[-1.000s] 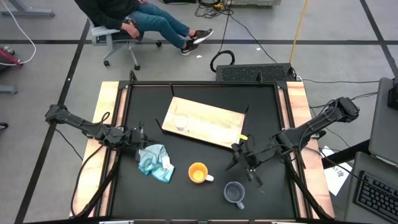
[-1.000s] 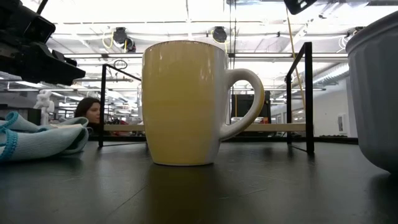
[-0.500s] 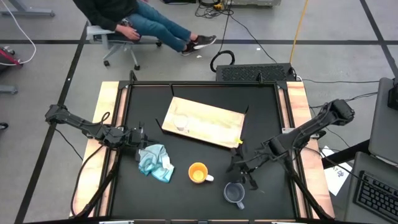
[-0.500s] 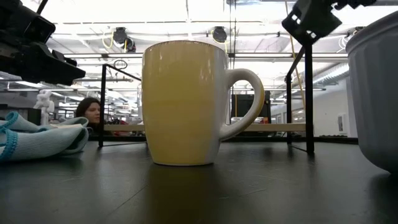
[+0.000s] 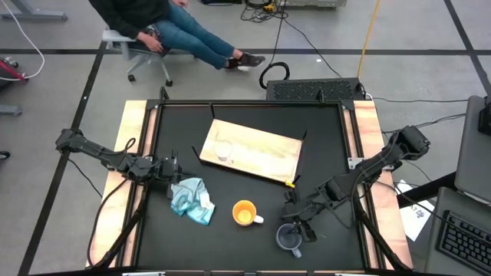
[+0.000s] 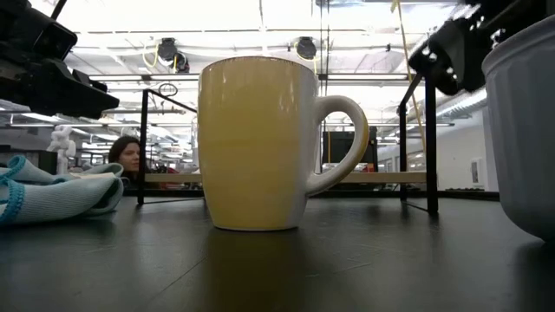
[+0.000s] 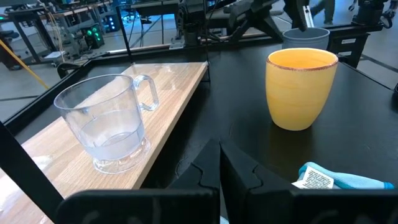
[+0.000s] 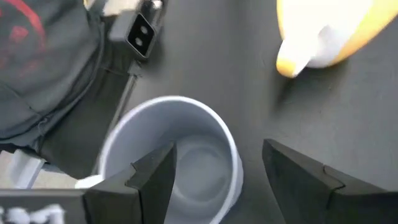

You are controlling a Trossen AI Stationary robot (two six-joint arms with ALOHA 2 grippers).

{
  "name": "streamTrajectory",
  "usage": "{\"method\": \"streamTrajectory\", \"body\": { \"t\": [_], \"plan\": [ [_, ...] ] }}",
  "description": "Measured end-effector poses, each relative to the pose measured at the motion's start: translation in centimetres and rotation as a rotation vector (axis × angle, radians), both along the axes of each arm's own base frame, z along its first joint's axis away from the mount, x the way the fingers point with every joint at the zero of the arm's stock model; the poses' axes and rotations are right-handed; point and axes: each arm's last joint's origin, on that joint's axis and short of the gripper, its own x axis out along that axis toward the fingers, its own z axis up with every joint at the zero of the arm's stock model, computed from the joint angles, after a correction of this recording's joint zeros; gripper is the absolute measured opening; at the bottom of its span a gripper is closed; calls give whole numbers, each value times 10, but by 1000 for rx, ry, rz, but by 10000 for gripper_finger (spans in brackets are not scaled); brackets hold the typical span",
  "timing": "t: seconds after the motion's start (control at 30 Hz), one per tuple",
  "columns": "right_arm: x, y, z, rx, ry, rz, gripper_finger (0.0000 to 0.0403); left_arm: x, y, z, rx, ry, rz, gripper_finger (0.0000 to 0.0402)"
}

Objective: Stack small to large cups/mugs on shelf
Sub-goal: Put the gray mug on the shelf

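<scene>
A clear glass cup [image 5: 223, 151] [image 7: 109, 121] stands on the light wooden shelf board [image 5: 261, 153] near its left end. On the black table stand an orange mug with a white handle [image 5: 244, 213] [image 6: 256, 143] and, nearer the front, a grey-blue mug [image 5: 289, 238] [image 8: 171, 155]. My right gripper [image 5: 298, 224] [image 8: 219, 152] hangs open just above the grey-blue mug. One finger is over its hollow and the other beyond its wall on the orange mug's side, and I see no touch. My left gripper [image 5: 173, 167] [image 7: 219, 165] rests shut at the table's left.
A light blue cloth [image 5: 192, 198] lies crumpled between my left gripper and the orange mug. A black frame [image 5: 253, 103] rims the table's far side. A person sits on a chair [image 5: 146, 34] beyond the table.
My right gripper has come down and toward the table's near edge, onto the grey-blue mug, rolling and tipping further downward as it went. It has stayed open. The mugs, glass cup and cloth have kept their places.
</scene>
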Motion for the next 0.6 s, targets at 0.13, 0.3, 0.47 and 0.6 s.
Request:
{"method": "streamTrajectory", "body": {
  "t": [0.13, 0.3, 0.47, 0.6],
  "plan": [
    [2, 0, -5, -10, 14, -4, 231, 0, 0, 0, 1, 0, 0, 3],
    [1, -1, -6, -19, 27, -4, 231, 0, 0, 0, -2, -1, 0, 3],
    [0, -1, -7, -23, 40, -6, 231, 0, 0, 0, -2, -1, 0, 3],
    [0, -1, -11, -27, 67, -16, 231, 0, 0, 0, -2, -1, 0, 3]
  ]
}}
